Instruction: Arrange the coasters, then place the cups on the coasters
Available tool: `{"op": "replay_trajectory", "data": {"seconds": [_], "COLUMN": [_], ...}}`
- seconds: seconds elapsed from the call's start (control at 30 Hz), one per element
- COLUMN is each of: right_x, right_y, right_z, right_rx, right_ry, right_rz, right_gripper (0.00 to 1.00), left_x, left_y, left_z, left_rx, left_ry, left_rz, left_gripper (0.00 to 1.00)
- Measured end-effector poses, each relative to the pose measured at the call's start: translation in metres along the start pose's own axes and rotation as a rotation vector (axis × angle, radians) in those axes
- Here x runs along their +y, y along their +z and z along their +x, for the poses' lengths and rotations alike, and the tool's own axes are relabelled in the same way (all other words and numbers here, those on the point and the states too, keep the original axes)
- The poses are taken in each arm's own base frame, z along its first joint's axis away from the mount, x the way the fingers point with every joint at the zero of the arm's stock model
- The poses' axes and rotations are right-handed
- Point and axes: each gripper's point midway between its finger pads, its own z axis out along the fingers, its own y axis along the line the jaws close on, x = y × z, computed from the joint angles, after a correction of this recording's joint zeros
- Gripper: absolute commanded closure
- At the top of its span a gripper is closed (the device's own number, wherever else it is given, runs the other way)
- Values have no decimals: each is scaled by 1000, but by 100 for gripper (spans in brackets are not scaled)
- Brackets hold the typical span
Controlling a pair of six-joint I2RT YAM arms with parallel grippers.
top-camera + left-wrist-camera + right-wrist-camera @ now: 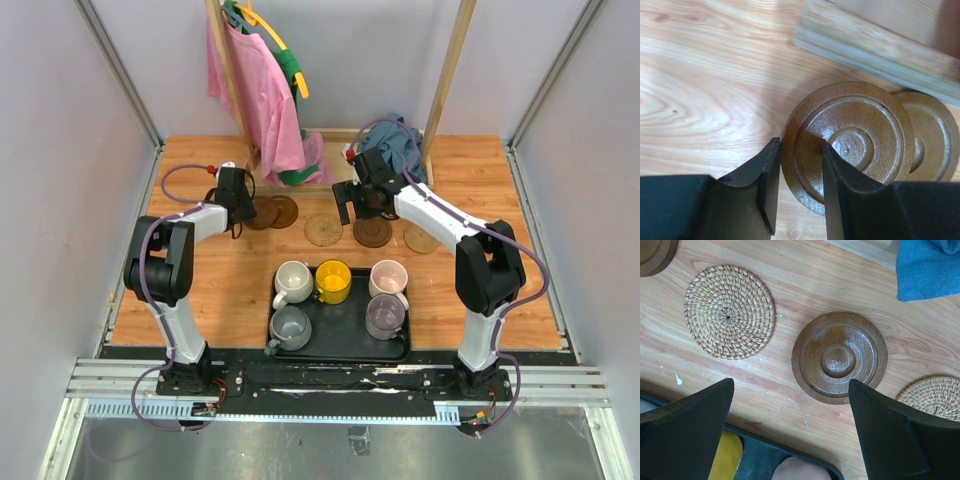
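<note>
Dark wooden coaster [855,135], at the counter's [700,75] far left and overlapping a second coaster [935,140], has its rim pinched by the left pincer [800,145]. Right pincer [790,385] hangs spread wide over a third brown coaster [840,357]. Best lift the pinched one level, clear of its neighbour, before moving it.

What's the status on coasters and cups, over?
Left gripper straddling rim of dark brown round wooden coaster, grip unclear. Second brown coaster partly under it. Right gripper open, aimed at another brown wooden coaster. Five ceramic mugs on black rectangular tray.
</note>
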Motion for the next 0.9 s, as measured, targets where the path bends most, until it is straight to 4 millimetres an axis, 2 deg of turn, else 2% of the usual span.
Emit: {"op": "replay_trajectory", "data": {"seconds": [0.13,0.33,0.5,0.57,0.63,0.77,0.9], "right_x": [0,0,1,2,4,14,32], "right_y": [0,1,1,1,1,0,3], "right_z": [0,0,-1,-1,-1,-2,-14], "right_rx": [0,1,-4,-4,-2,-4,-25], "right_ry": [0,0,0,0,-2,-25,-75], "right_rz": [0,-1,-7,-12,-21,-40,-71], "right_gripper": [1,1,1,1,1,0,3], "left_x": [19,45,57,69,81,101,106], "left_y": [-5,-27,-29,-30,-31,-31,-33], "left_z": [-5,1,-2,1,5,13,19], "left_rx": [-3,-5,-14,-5,9,37,48], "left_ry": [-26,-25,-26,-21,-23,-28,-40], "left_rz": [-56,-135,-189,-229,-263,-307,-295], "left_gripper": [75,74,71,70,65,41,37]}}
